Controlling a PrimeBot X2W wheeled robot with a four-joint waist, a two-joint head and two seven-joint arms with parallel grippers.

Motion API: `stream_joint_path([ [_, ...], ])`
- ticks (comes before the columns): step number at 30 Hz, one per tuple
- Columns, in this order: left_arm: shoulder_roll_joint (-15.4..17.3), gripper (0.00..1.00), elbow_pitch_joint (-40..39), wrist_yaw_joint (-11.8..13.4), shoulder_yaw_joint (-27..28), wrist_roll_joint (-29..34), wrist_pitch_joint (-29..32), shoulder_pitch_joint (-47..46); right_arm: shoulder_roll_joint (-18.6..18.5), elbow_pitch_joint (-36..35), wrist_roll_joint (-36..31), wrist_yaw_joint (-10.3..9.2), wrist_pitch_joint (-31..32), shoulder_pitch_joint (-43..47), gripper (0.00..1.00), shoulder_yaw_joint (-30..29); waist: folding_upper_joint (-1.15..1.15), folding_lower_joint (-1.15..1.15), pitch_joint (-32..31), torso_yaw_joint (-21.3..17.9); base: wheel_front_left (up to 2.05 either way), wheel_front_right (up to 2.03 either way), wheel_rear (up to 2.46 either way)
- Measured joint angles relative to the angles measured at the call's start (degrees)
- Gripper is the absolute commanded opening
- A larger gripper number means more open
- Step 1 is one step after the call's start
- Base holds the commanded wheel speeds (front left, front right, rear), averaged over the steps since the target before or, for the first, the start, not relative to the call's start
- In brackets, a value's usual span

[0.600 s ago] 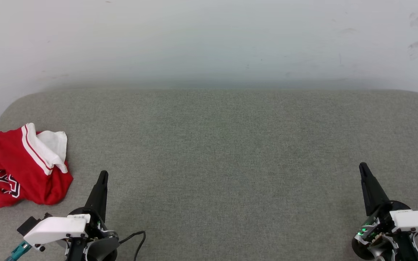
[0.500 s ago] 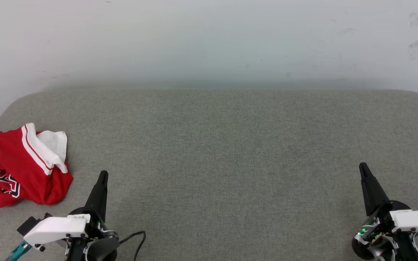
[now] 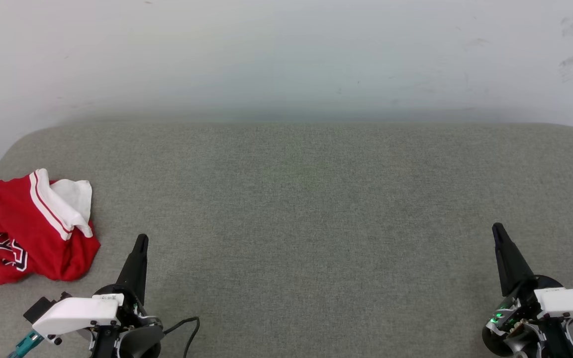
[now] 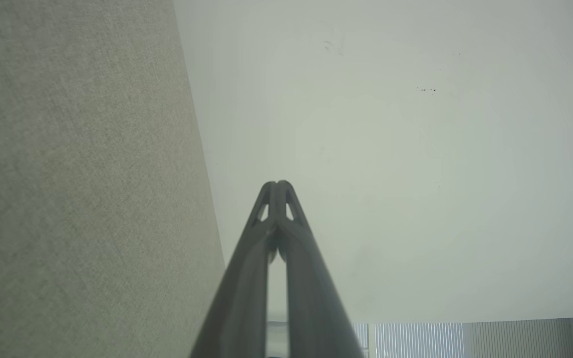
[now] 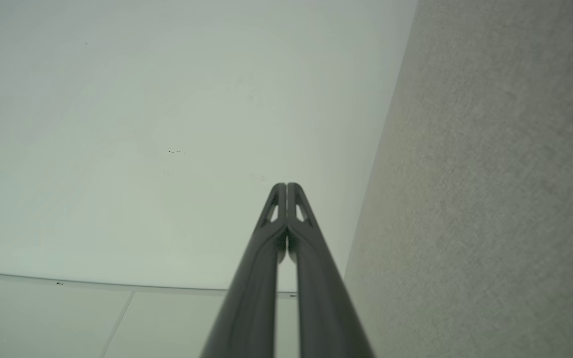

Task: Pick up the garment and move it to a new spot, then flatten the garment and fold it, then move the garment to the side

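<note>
Grey fabric pad (image 3: 316, 199) bears the crumpled garment (image 3: 28, 233) at its left edge

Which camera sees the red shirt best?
The head view. The shirt lies crumpled at the left end of the grey cushion, its red body, white sleeve and striped trim plain. The wrist views look along the shut left gripper and right gripper at cushion and wall instead.

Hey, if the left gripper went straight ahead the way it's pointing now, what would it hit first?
Probably the plain white wall beyond the grey fabric surface, though depth is unclear. The left gripper points clear of the crumpled red-and-white jersey, which lies off to its left.
</note>
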Motion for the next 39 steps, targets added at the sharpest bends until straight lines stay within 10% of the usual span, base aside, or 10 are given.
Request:
stream_joint_path([
  [1,0.0,0.00,0.0,0.0,0.0,0.0,0.0,0.0,0.0,0.0,0.0,0.00,0.0,0.0,0.00,0.0,0.00,0.00,0.0,0.0,0.00,0.00,0.00],
  [2,0.0,1.00,0.3,0.0,0.0,0.0,0.0,0.1,0.0,0.3,0.0,0.00,0.0,0.2,1.00,0.0,0.00,0.00,0.0,0.0,0.00,0.00,0.00],
  [17,-0.2,1.00,1.5,0.0,-0.2,4.4,-3.1,2.5,0.1,1.8,-5.2,-0.02,-3.1,2.7,1.00,-0.1,0.00,0.00,0.1,0.1,0.00,0.00,0.00],
  [39,-0.2,1.00,-5.8,6.7,-2.2,31.1,-8.3,2.4,0.1,-6.0,-31.9,-0.01,-8.3,3.4,1.00,0.6,0.00,0.00,0.4,0.3,0.00,0.00,0.00],
])
